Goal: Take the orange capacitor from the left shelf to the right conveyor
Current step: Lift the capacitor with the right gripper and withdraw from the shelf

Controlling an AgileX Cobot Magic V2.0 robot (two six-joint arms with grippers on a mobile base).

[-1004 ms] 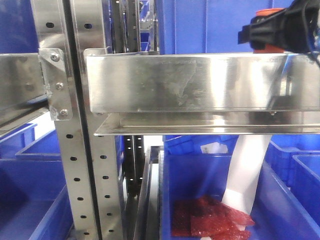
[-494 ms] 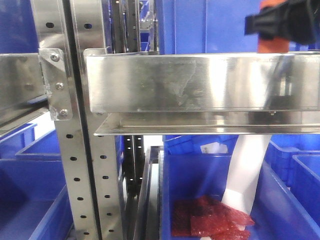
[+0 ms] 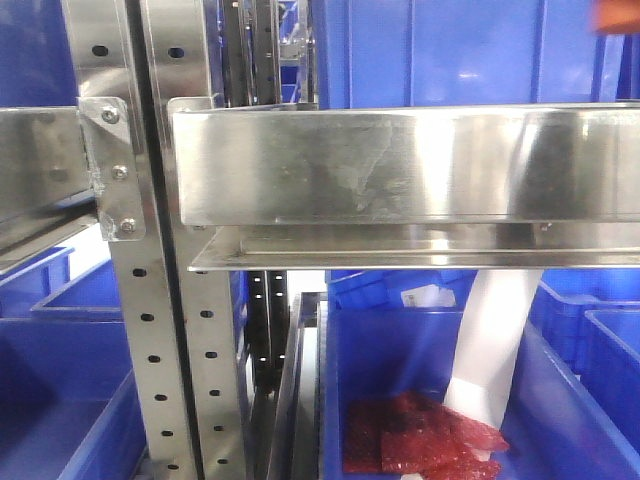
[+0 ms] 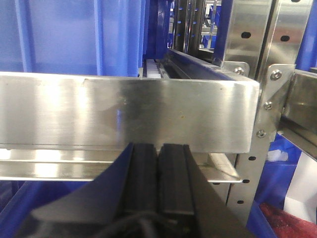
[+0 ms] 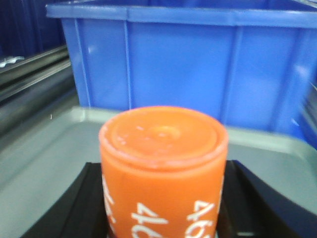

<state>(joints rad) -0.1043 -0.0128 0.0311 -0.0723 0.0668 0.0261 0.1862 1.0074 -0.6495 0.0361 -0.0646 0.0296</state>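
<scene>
Black fingers (image 5: 89, 198) of the right hand (image 5: 166, 213) clamp the orange capacitor (image 5: 163, 153) upright over a grey tray (image 5: 44, 163), a blue bin (image 5: 198, 64) behind. Left hand (image 4: 158, 178), fingers pressed together and empty, faces the left shelf (image 4: 124, 111) rail.

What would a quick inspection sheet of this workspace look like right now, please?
Surface: steel left shelf; grey tray-like surface in the right wrist view.
Job's things: orange capacitor upright, held above that surface; right conveyor not seen.
Clutter: red crinkled packets in a blue bin, a white strip hanging into it.
Grippers: left gripper shut, empty, before the shelf rail; right gripper shut on the capacitor.
Cables: a black one over the left gripper.
Surroundings: more blue bins behind and below the shelf.
</scene>
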